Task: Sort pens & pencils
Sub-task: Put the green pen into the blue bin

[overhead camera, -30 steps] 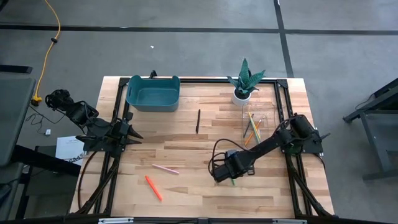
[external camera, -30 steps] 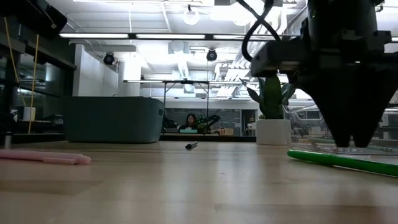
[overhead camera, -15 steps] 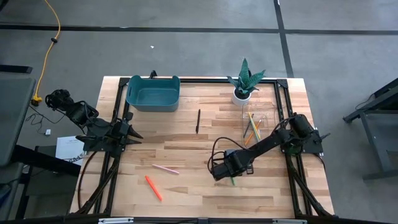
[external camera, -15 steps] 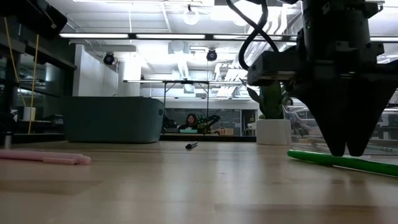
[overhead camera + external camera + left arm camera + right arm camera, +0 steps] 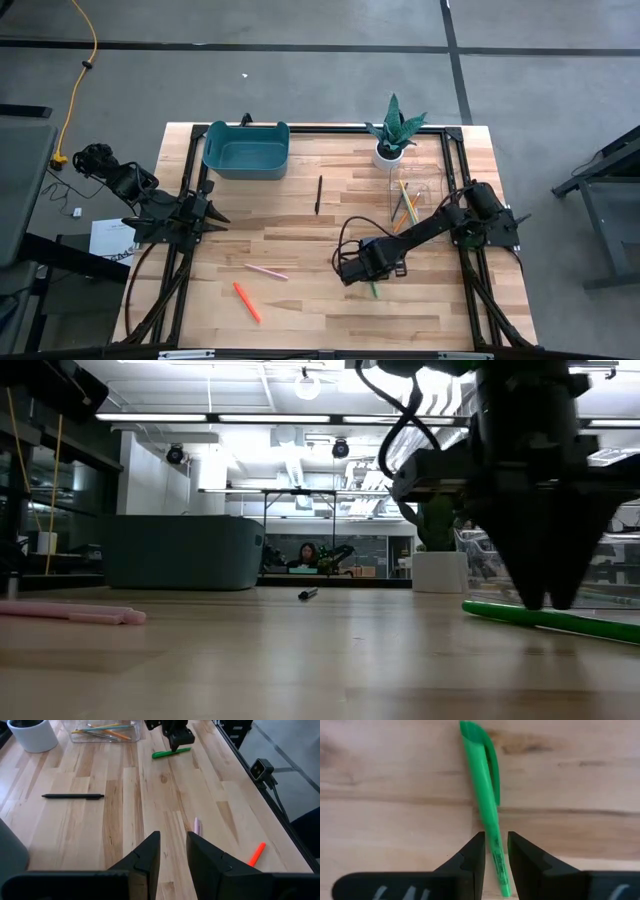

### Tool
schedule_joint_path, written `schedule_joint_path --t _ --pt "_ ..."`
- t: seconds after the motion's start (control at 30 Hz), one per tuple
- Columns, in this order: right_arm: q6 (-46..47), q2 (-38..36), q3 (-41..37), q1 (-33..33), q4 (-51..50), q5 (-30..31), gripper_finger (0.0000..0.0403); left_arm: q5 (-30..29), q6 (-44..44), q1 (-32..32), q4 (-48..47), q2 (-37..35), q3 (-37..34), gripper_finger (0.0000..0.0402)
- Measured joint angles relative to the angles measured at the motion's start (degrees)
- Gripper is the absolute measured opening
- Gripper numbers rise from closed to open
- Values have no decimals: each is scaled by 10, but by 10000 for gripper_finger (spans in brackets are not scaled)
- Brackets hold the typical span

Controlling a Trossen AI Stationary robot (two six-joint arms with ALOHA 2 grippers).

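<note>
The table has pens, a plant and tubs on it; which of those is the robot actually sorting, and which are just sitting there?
Part of the job:
- green pen, between the right gripper's fingers
- black pen
- pink pen
- red-orange pen
- pencils in the clear tray

Just sitting there:
- potted plant
- teal bin, possibly for the pens
- left gripper, waiting at the table's left edge

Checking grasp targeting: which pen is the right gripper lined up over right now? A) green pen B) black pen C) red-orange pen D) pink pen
A: in the right wrist view the green pen runs between the fingers of the right gripper, and from above that gripper sits right by the green pen, far from the other pens.
</note>
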Motion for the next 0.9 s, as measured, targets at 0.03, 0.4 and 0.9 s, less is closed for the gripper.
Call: schedule_joint_path --t 0.03,0.4,0.9 --pt "-3 0 0 -2 2 0 71 0 0 0 0 0 0 83" --pt "-10 10 0 -11 22 -7 71 0 0 0 0 0 0 83" --pt "-13 24 0 -9 37 -26 71 2 0 0 0 0 0 83"
